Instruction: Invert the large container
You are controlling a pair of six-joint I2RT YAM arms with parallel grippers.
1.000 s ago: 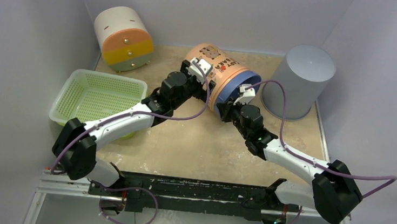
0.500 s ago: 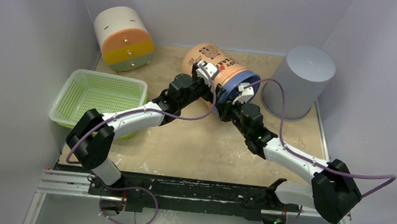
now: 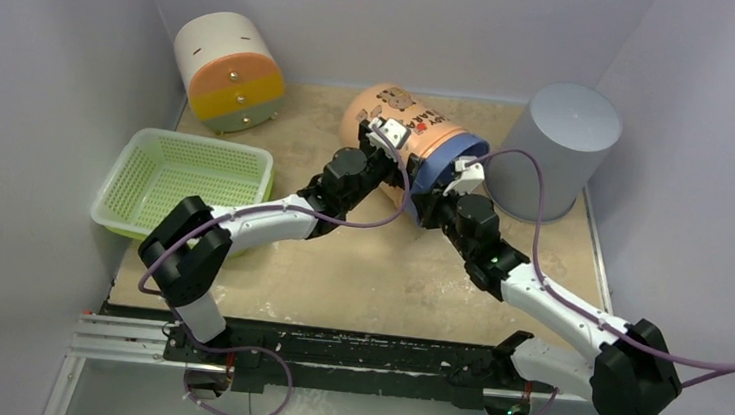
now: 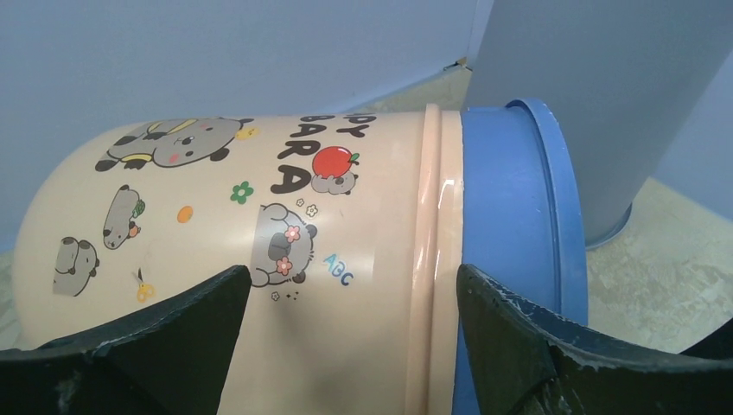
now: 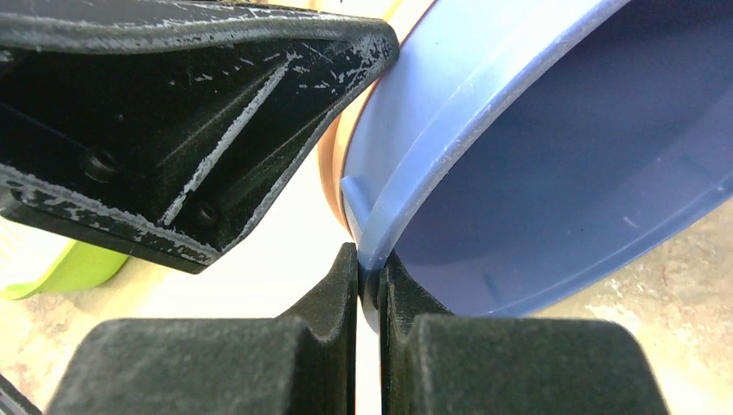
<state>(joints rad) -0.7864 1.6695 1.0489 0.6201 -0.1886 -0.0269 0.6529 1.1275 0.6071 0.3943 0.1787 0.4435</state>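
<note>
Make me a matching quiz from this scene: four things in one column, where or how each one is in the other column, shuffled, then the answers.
Column one:
1 green basket
2 grey bin
3 left claw
4 right claw

Column two:
A shut on the bucket rim
B far right
C far left
D open, astride the bucket

Pairs: 1-C, 2-B, 3-D, 4-A

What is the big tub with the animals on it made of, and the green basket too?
The large container looks like smooth, glossy plastic: light glints along its ridge, and the cartoon animals look printed on. The rim of the blue bucket nested in it seems the same, thin and moulded. The green basket also looks plastic, duller, with a grid of tiny holes.
</note>
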